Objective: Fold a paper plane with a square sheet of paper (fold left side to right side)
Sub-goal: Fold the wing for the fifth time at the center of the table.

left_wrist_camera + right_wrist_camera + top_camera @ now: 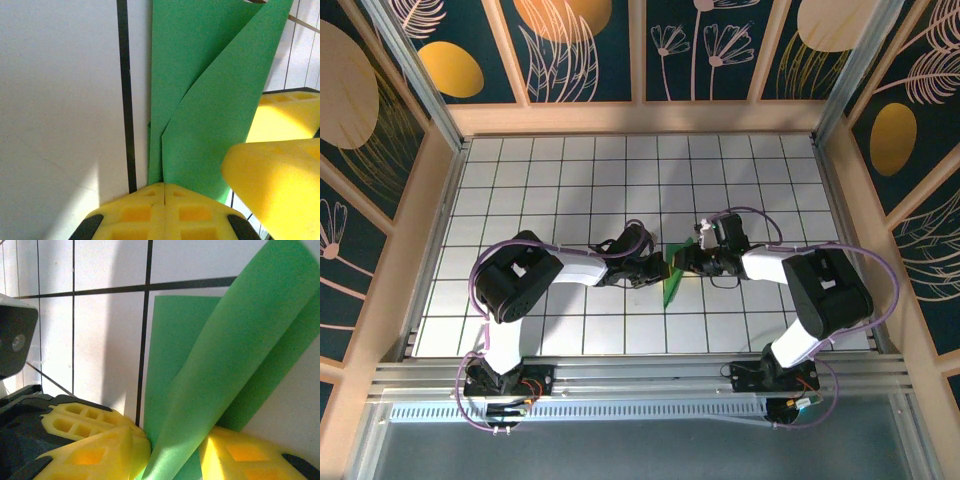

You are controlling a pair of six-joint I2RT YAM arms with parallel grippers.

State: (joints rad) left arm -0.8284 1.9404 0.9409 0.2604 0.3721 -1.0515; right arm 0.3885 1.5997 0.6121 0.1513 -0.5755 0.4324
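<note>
- The left arm reaches from its base at the near left edge toward the middle of the white tiled worktop.
- The left gripper sits at the middle of the worktop, touching the left side of the sheet of paper.
- In the left wrist view, its yellow jaws are pressed together. The lower end of the green sheet runs down into the seam between them, so they are clamped on the paper.
- From that view the sheet stands up and away from these jaws in two overlapping layers. One slanted edge crosses the other, just right of a black grid line.
- From above, the sheet is a narrow green shape between the two grippers, and its lower tip points toward the near edge.
- In the right wrist view, one layer lies flat on the tiles, and a second strip rises at a slant across it toward the upper right.
- The right gripper meets the sheet from the right, close to the left gripper. Its yellow fingers show at the right of the left wrist view, touching the paper.
- In its own wrist view, the right jaws are part open around the raised strip, with one yellow finger on each side of it.
- The right arm bends back to its base at the near right edge.
</note>
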